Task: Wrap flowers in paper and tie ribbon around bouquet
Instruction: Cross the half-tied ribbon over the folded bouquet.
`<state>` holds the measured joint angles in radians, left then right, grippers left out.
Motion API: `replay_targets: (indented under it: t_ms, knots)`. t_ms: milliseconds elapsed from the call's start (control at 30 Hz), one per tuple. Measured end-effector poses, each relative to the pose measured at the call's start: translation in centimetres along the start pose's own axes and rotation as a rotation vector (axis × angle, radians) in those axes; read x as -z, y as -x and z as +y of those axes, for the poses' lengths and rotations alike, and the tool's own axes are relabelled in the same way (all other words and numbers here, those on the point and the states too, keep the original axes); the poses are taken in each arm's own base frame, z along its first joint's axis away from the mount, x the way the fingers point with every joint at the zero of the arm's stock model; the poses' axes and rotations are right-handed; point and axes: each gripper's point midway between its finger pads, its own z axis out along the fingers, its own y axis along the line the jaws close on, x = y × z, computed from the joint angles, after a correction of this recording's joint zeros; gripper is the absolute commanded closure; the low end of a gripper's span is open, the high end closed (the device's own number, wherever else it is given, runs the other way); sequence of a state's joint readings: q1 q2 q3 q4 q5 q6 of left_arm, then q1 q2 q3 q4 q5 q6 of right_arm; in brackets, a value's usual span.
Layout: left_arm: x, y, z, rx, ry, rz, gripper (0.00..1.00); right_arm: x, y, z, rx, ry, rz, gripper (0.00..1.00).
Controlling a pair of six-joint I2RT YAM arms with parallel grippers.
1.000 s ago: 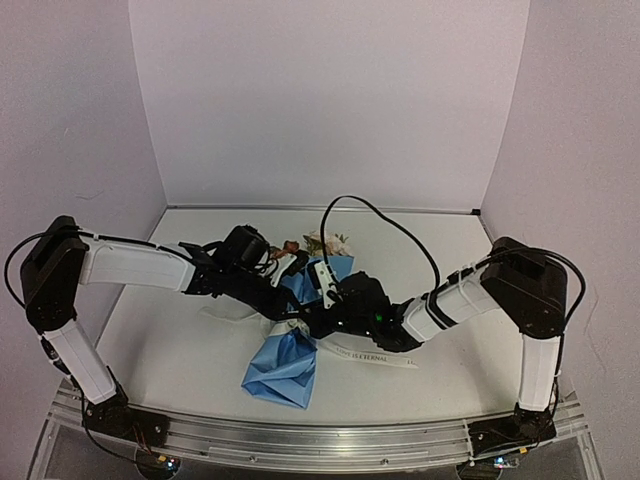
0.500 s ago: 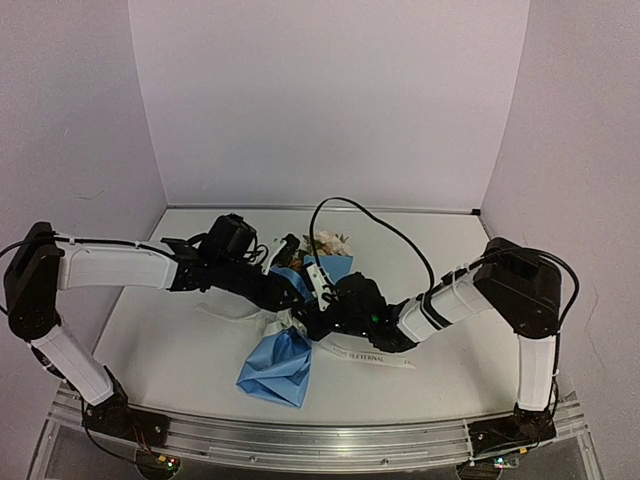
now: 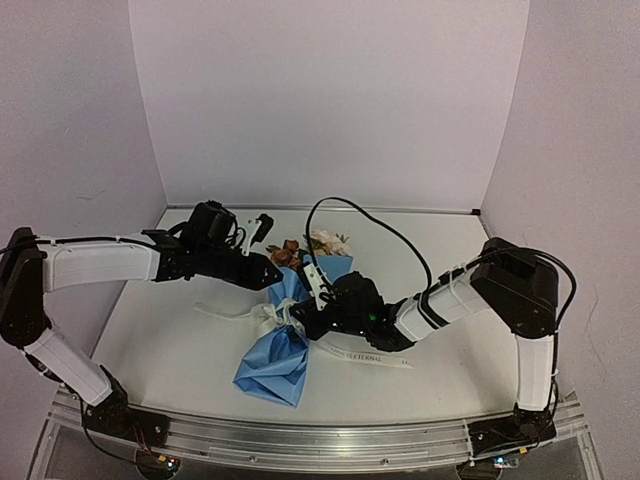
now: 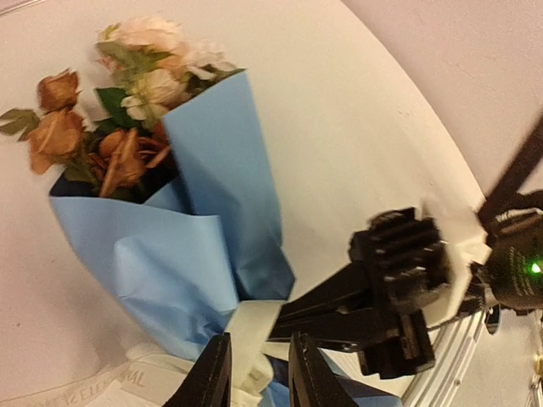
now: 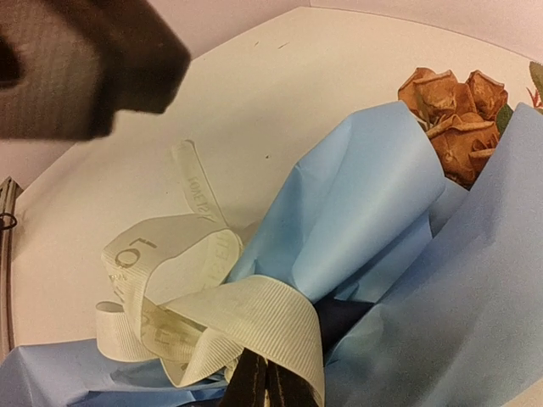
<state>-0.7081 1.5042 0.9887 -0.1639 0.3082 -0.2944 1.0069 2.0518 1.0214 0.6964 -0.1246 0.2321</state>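
White table [image 3: 170, 352], lilac walls [image 3: 330, 100], metal rail [image 3: 320, 441]

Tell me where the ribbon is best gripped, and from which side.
Probably grip the ribbon on its free left tail, coming from above with the fingers across its width. That tail lies flat on the table, clear of the paper.
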Motion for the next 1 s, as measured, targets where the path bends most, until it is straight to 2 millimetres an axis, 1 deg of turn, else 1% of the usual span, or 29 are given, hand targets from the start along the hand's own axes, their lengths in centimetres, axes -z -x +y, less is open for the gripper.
replay_targets:
  t_ms: [100,167,267,367,500,733,1000]
  knots:
    - [-1.0,-0.7,2.4,0.03,0.063,0.044,0.84,0.0,-0.1,0.0,0.001,0.0,0.003,1.0]
    - [-2.2,-1.9,3.4,0.045,0.082,0.094,0.85,-0.1,-0.2,-0.1,0.003,-0.001,0.005,1.0]
    - [-3.9,-4.1,4.5,0.061,0.095,0.182,0.86,-0.1,-0.3,-0.1,0.004,-0.001,0.006,1.0]
    - [-4.9,-5.5,4.8,0.073,0.087,0.238,0.86,-0.1,-0.3,-0.1,0.005,-0.001,0.006,1.0]
    - [-5.2,-5.9,4.5,0.079,0.063,0.261,0.87,-0.1,-0.3,-0.1,0.007,-0.001,0.006,1.0]
    - [-5.1,-6.0,3.0,0.067,-0.021,0.28,0.88,-0.1,-0.4,-0.1,0.007,-0.001,0.006,1.0]
    - [-4.1,-6.0,1.4,0.062,-0.099,0.276,0.86,-0.2,-0.3,-0.1,0.007,-0.001,0.003,1.0]
